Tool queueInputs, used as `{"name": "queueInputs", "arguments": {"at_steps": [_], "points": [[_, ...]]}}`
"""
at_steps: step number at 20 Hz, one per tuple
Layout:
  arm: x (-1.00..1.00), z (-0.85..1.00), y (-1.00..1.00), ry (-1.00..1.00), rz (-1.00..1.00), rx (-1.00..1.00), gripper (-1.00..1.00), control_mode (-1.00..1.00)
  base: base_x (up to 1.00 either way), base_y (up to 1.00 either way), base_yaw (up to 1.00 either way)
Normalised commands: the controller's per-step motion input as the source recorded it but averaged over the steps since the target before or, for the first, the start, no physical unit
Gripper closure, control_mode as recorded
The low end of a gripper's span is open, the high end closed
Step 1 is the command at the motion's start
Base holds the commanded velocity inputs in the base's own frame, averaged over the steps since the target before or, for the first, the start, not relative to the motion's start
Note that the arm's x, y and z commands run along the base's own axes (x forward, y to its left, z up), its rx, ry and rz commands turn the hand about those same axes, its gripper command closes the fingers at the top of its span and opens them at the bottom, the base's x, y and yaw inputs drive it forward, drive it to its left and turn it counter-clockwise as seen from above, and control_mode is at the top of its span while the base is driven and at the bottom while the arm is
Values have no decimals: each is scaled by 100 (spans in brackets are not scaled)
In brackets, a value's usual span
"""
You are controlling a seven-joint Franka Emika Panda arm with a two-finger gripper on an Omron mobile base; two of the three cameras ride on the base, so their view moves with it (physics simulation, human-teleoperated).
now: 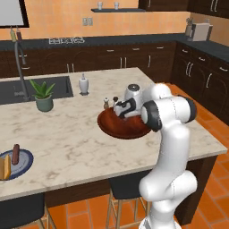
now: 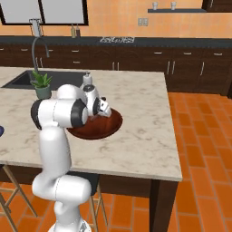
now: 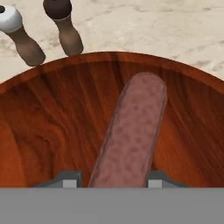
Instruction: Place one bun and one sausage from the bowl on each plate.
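the gripper [image 3: 109, 183] is around a sausage [image 3: 131, 135] in the bowl [image 3: 43, 131]; two shakers [image 3: 65, 26] stand at eleven o'clock.

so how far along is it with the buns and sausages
Most of the way. Done: the dark blue plate already holds a bun and a sausage. In hand: the gripper is down in the wooden bowl, fingertips either side of the second sausage; a firm grip is not clear yet. Left: carry it to the other plate.
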Motion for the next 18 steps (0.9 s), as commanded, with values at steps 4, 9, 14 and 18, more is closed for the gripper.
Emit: {"name": "queueInputs", "arguments": {"at_steps": [4, 9, 14, 18], "points": [[-100, 100, 0, 0, 0, 2, 100, -100, 0, 0, 0], [-99, 100, 0, 10, 0, 6, 100, -100, 0, 0, 0], [-100, 61, 0, 6, 9, 3, 100, -100, 0, 0, 0], [-100, 54, 0, 6, 18, -5, 100, -100, 0, 0, 0]]}}
